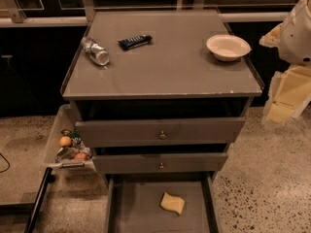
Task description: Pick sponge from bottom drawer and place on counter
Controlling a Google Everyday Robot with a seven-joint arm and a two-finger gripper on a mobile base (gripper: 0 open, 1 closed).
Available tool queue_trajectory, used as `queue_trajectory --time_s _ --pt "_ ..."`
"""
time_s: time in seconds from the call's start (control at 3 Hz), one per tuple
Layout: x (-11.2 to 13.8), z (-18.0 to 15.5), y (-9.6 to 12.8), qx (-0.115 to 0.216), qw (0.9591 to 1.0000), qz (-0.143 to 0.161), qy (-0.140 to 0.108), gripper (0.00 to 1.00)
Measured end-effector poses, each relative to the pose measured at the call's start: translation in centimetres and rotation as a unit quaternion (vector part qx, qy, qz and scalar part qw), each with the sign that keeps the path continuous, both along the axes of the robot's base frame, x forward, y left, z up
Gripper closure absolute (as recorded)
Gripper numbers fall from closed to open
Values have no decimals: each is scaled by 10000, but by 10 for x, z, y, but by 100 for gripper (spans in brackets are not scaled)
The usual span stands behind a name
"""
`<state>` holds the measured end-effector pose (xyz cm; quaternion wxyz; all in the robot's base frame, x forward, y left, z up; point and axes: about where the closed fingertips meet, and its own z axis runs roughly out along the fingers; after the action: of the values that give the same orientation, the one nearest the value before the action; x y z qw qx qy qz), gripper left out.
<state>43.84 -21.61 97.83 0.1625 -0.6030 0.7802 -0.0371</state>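
we see the sponge lying flat on the grey floor of the bottom drawer, which is pulled open at the foot of the cabinet. the sponge sits a little right of the drawer's middle, apart from both side walls. the gripper hangs at the right edge of the view, outside the cabinet and beside its right flank, about level with the front rim of the counter. it is well apart from the sponge, which lies lower and to its left. the gripper is released, and nothing shows in its hold.

on the counter stand a white bowl near the middle of the right edge, a clear bottle lying on its side at the left, and a dark wrapped bar just beside the bottle. the two upper drawers are partly pulled out. a pale side bin on the cabinet's left holds a few small colourful items.
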Motion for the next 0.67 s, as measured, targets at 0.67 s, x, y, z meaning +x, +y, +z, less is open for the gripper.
queue_trajectory --time_s 0.67 --pt "3 -31 -14 -104 9995 -193 208 0"
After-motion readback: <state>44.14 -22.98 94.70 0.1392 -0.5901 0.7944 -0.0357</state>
